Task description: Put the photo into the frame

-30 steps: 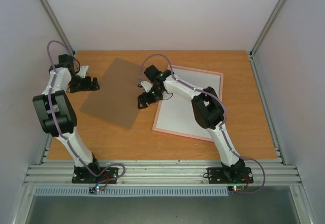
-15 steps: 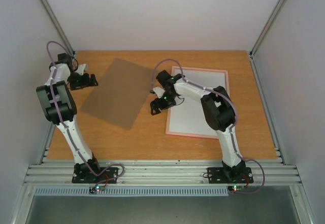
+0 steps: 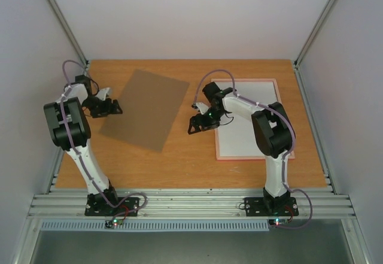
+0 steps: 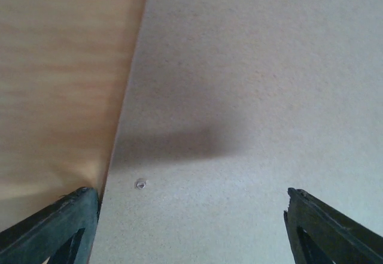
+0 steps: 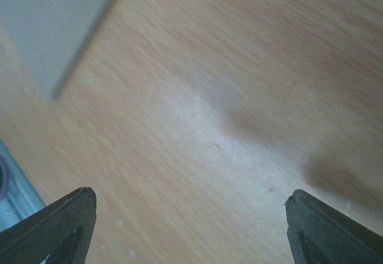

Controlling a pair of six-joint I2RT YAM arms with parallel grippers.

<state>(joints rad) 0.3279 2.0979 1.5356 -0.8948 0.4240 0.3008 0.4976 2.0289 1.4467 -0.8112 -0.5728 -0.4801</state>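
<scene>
A thin pink rectangular picture frame [image 3: 239, 158] lies flat on the right half of the orange-brown wooden tabletop [image 3: 191, 162], its long sides running away from the arm bases. A plain white rectangular sheet [image 3: 245, 135] fills it almost to the border. No printed picture shows on the upturned side, so I cannot tell whether this is the photo's blank back. The right arm reaches across the frame's far left part. The right hand [image 3: 197, 124] hangs just off the frame's left edge, over bare wood between the frame and a plain brown rectangular backing board [image 3: 143, 108]. In the right wrist view this hand [image 5: 190, 207] is spread wide, with nothing between its dark fingertips. Only the tabletop [image 5: 239, 96] lies below it, and a corner of the board [image 5: 54, 18] shows at the upper left. The board sits tilted on the left half of the tabletop, well apart from the frame. The left hand [image 3: 106, 105] is at the board's left edge. Its wrist view shows it [image 4: 188, 210] also opened wide and holding nothing, low over the board [image 4: 251, 96] (which looks pale grey-beige up close). The board's edge runs past the left fingertip, with wood [image 4: 60, 66] beyond.
</scene>
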